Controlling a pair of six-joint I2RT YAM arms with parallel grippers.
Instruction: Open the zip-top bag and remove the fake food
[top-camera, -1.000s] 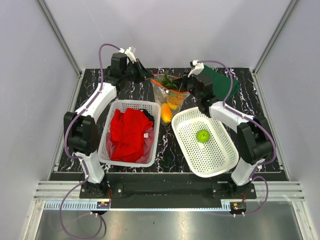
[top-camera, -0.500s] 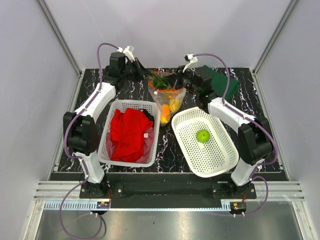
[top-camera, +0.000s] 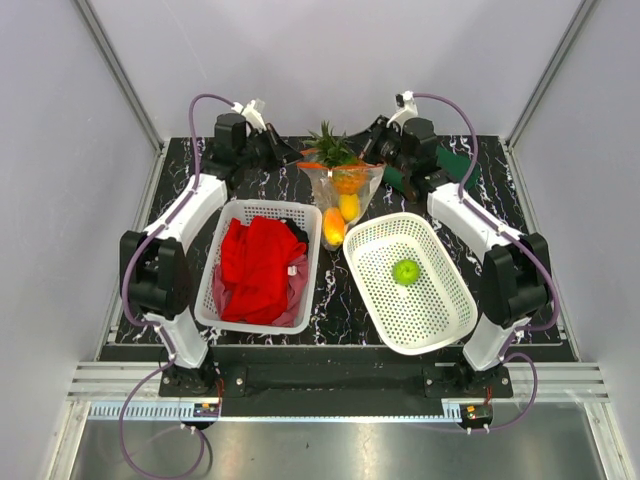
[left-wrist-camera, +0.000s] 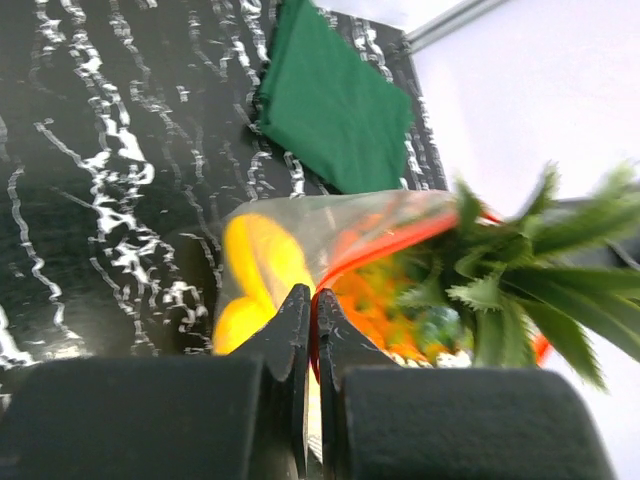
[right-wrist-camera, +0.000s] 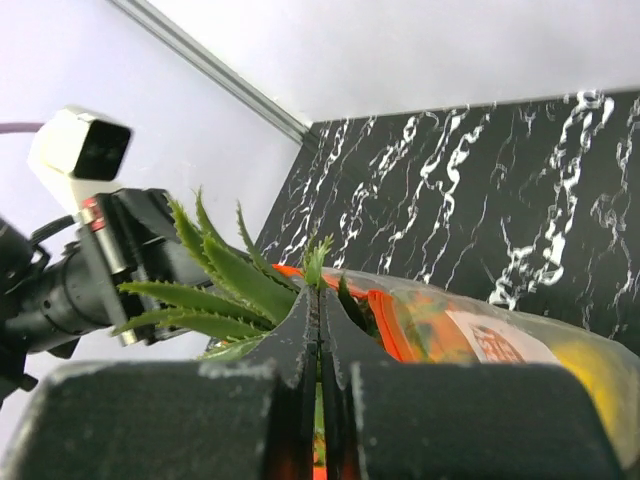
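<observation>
The zip-top bag (top-camera: 343, 190) hangs between both grippers above the back of the table, its red-orange mouth pulled wide. My left gripper (top-camera: 298, 158) is shut on the zip strip (left-wrist-camera: 400, 240) at the mouth's left end. My right gripper (top-camera: 373, 156) is shut on the pineapple's leaves. Pineapple leaves (top-camera: 328, 143) stick up out of the mouth, over its orange body (top-camera: 347, 180). A yellow piece (top-camera: 348, 207) and an orange piece (top-camera: 333, 227) show through the lower bag. A round green fruit (top-camera: 405, 270) lies in the right basket.
A white rectangular basket (top-camera: 266, 205) holding a red cloth (top-camera: 258, 265) stands front left. A white oval perforated basket (top-camera: 430, 305) stands front right, just below the bag. A dark green cloth (top-camera: 452, 160) lies at the back right, behind the right arm.
My right gripper has risen with the bag. Its mouth now stretches wider, and the bag has swung from a tilt to hanging upright with the leaves pointing up.
</observation>
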